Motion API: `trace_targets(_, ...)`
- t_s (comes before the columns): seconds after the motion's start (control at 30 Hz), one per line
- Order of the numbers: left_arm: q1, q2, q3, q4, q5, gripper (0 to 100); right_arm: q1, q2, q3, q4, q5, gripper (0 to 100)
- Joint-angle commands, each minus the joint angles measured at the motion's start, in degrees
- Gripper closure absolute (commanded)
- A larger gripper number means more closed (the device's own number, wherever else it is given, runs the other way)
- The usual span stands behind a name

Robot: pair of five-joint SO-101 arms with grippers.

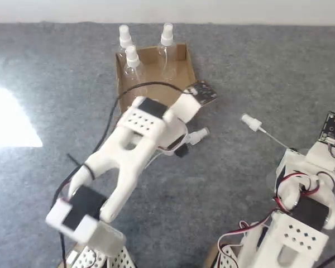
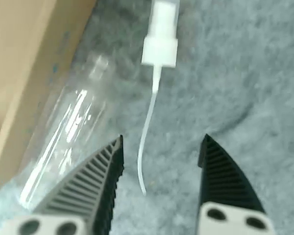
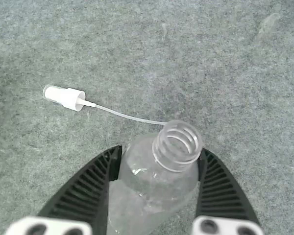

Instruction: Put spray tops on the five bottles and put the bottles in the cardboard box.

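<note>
- A grey, carpet-like bench [image 1: 56, 56] carried everything, with the cardboard box [image 1: 148, 51] in the upper middle of the high view.
- Three capped bottles [image 1: 167, 47] stood at the upper end of the box; we could not tell whether the leftmost was inside it.
- The left pincer [image 2: 161, 141] was spread wide, its jaws either side of the thin dip tube of a loose spray top [image 2: 159, 44] and touching nothing.
- A lying bottle [image 2: 68, 132], seemingly without a top, rested on its side at the left of that view, just beside the box wall.
- The right pincer [image 3: 160, 151] was clamped on the held bottle [image 3: 152, 196], whose open neck faced the camera.
- A second spray top [image 3: 63, 95] lay at the left of that view, its tube tip ending near the open neck.
- We judged the tube the weak point. Closing on it rather than on the white head could kink it or let the top swing, so it would miss a narrow mouth.
- The lying bottle looked free to roll if a jaw nudged it, and the smooth held bottle could twist when a top is pressed on.
</note>
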Motion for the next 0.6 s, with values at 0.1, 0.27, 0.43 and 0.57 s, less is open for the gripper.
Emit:
trace_targets(0.1,1.93,7.74,-12.62,-0.53,0.97,77,-0.57,-1.10,-0.62,-1.10,-0.18,85.1)
trace_targets(0.27,3.60,12.57,-17.01,-0.53,0.97,77,-0.57,-1.19,-0.62,-1.10,-0.18,85.1)
trace_targets(0.43,4.57,18.73,-21.85,-0.53,0.97,77,-0.57,-1.19,-0.62,-1.10,-0.18,85.1)
trace_targets(0.57,4.40,24.18,-26.68,-0.53,0.97,77,-0.57,-1.19,-0.62,-1.10,-0.18,85.1)
